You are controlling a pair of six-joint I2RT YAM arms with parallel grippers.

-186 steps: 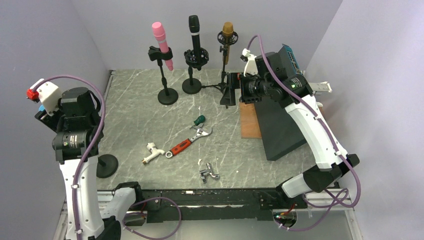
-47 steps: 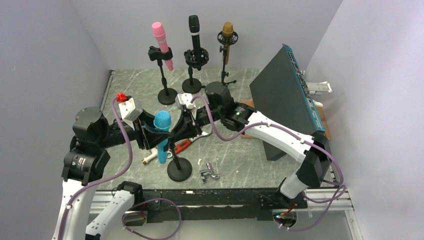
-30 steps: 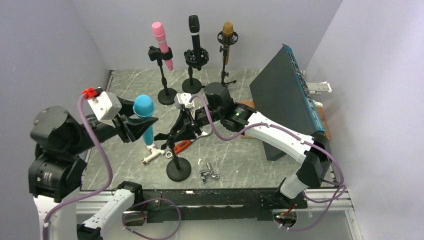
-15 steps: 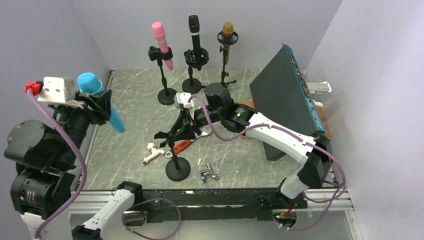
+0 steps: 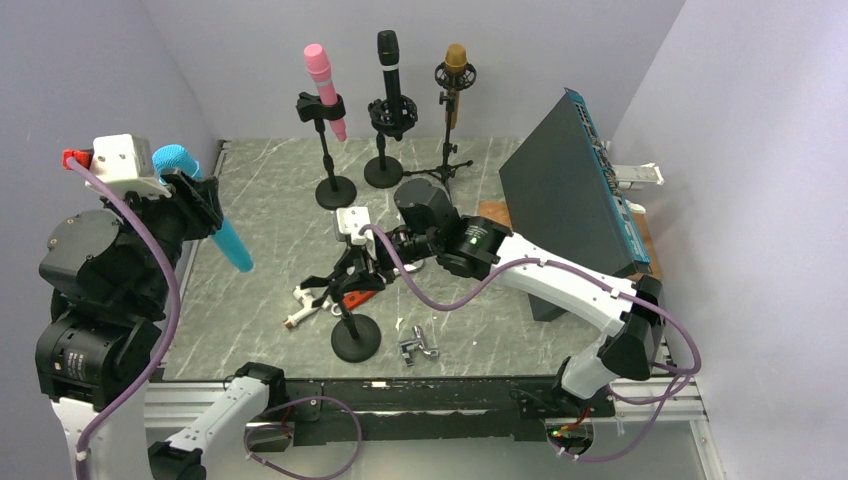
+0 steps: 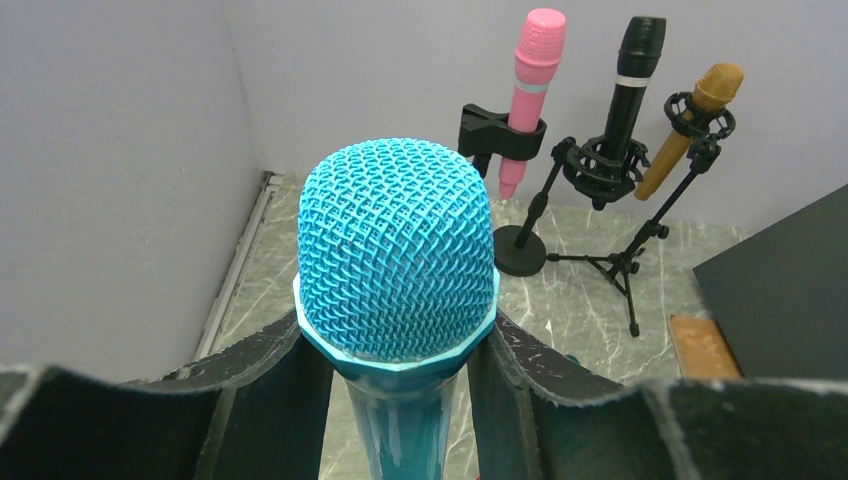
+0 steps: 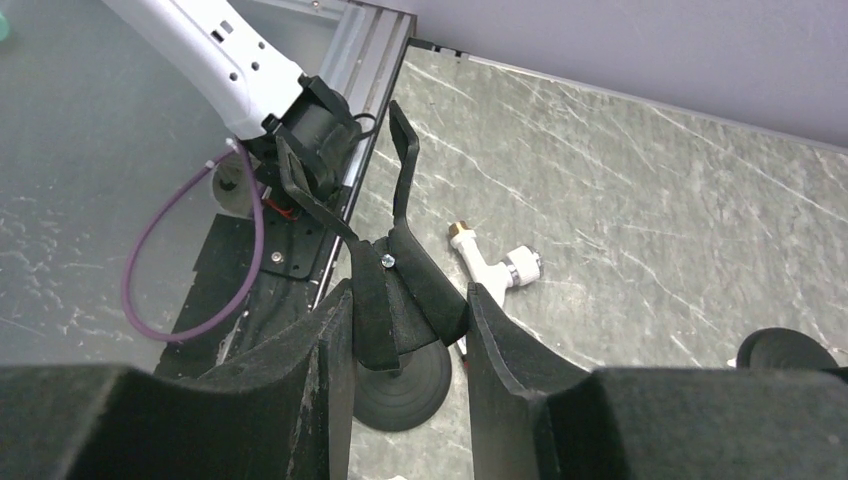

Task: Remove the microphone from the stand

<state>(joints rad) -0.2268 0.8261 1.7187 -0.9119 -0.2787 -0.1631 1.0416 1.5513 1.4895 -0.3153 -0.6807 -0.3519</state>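
Your left end effector is clamped on the blue microphone just below its mesh head, well clear of the stand. Your right end effector is closed on the stand's empty clip. Pull sideways there and the stand may topple. A loose left grip could let the tilted microphone slide out downward.

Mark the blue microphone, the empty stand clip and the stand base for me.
blue microphone [image 6: 397,240]: left wrist view, on its mesh head.
stand clip [image 7: 405,290]: right wrist view, on the clip's body, where the tool grips it.
stand base [image 5: 356,338]: top external view, on the top of the round foot.
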